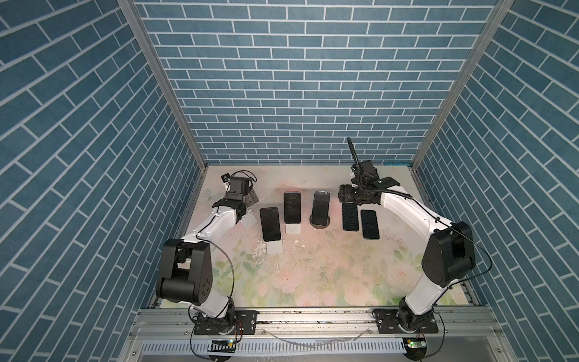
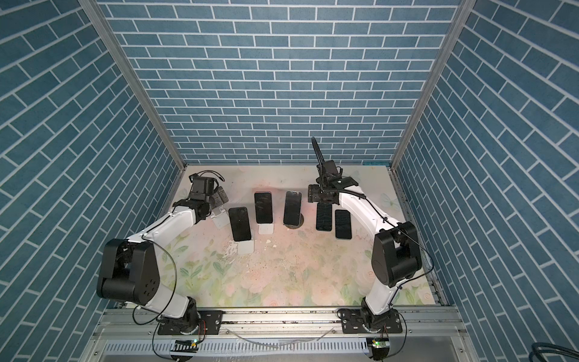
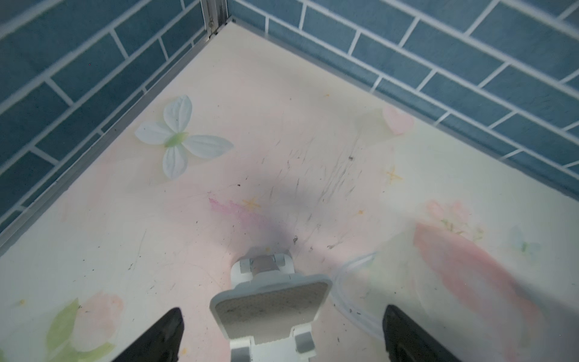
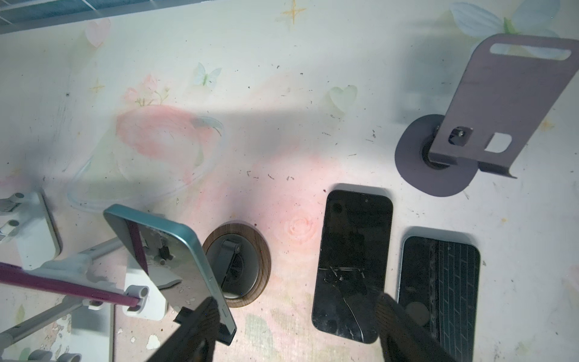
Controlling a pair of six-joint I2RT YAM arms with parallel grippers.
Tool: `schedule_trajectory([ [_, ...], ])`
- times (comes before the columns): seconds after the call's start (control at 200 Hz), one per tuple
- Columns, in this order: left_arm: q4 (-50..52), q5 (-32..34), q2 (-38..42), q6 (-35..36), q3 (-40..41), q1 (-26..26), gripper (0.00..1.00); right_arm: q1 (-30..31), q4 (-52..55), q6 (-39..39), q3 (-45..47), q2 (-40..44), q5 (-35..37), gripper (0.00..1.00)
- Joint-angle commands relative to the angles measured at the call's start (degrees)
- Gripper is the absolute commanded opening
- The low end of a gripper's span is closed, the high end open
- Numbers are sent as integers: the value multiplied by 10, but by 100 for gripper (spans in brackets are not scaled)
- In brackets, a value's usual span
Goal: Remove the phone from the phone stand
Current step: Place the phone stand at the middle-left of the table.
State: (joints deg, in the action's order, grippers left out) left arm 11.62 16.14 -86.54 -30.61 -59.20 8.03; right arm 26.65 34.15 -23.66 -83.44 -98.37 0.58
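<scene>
Plainly the job is only partly done. The left claw is spread wide and holds nothing, its fingers either side of a bare white stand near the far corner of the desk. A cracked phone and a second flat phone lie side by side on the desk. Three others lean on stands, among them a teal-edged phone on the round wood-rimmed stand. The right claw hangs parted and empty above the cracked phone, just beside the teal-edged one. That phone looks the likeliest next pick. The right claw would need to shift over it, square its fingers to the long edges, clench, then lift it clear of the stand's ledge.
</scene>
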Motion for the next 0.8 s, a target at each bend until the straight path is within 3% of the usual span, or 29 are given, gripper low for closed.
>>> schedule_trajectory([
  [0.0,32,-4,40,18,11,-3,100,7,20,-10,-31,6,12,80],
  [0.19,40,-34,127,30,33,-3,100,20,21,-16,-37,3,14,80],
  [0.46,56,-138,228,6,60,6,100,42,21,-42,-47,-15,27,80],
  [0.795,44,-196,259,3,91,44,100,74,25,-58,-98,-42,36,81],
])
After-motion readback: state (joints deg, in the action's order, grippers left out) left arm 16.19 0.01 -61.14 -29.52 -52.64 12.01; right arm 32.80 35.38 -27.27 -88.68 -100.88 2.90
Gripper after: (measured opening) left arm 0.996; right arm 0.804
